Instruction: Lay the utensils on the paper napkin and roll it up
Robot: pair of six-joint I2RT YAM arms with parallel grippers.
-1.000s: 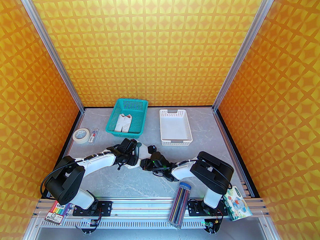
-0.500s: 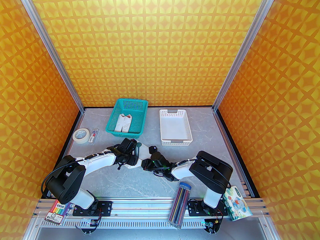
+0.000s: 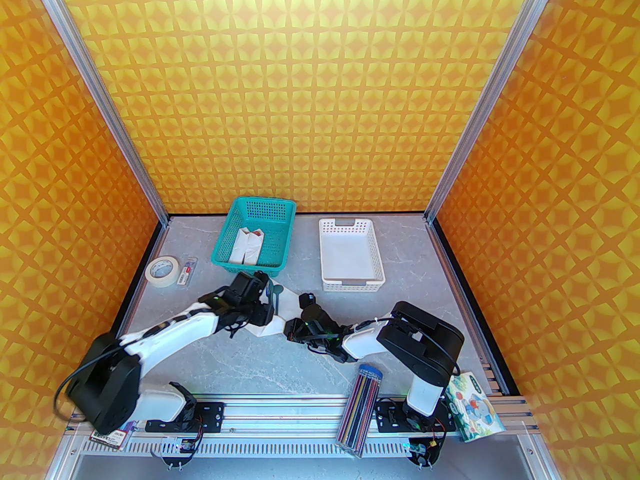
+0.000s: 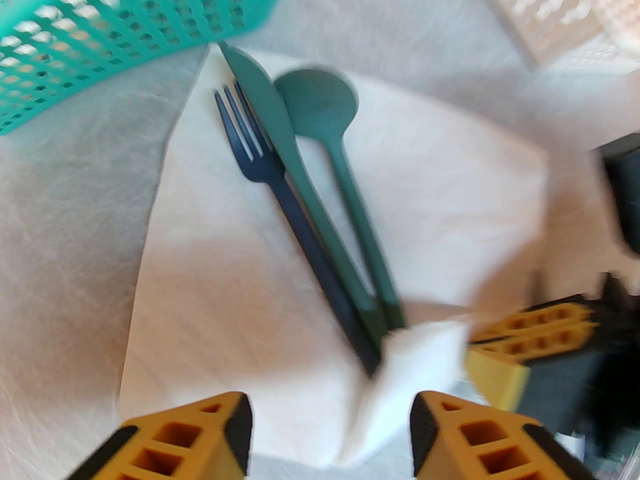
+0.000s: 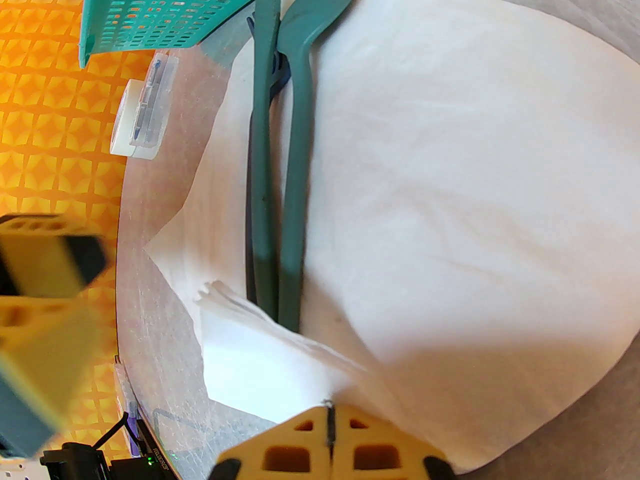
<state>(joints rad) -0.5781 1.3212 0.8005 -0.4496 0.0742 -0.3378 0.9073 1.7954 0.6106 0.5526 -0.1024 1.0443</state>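
Two tools meet at one sheet. The right tool (image 5: pixel 330 435) is clamped on the near corner of the paper napkin (image 5: pixel 450 168), folded over the handles of the utensils (image 4: pixel 310 183). The left tool (image 4: pixel 327 418) hangs over it, jaws apart, gripping nothing. The utensils lie side by side on the napkin, tips towards the teal basket (image 4: pixel 125 33), mid-counter (image 3: pixel 240 363).

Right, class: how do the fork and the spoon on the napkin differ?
The fork has tines and looks near navy; the spoon has a round bowl and looks teal-green. The fork lies one side of the knife, the spoon the other. Both rest on the paper napkin.
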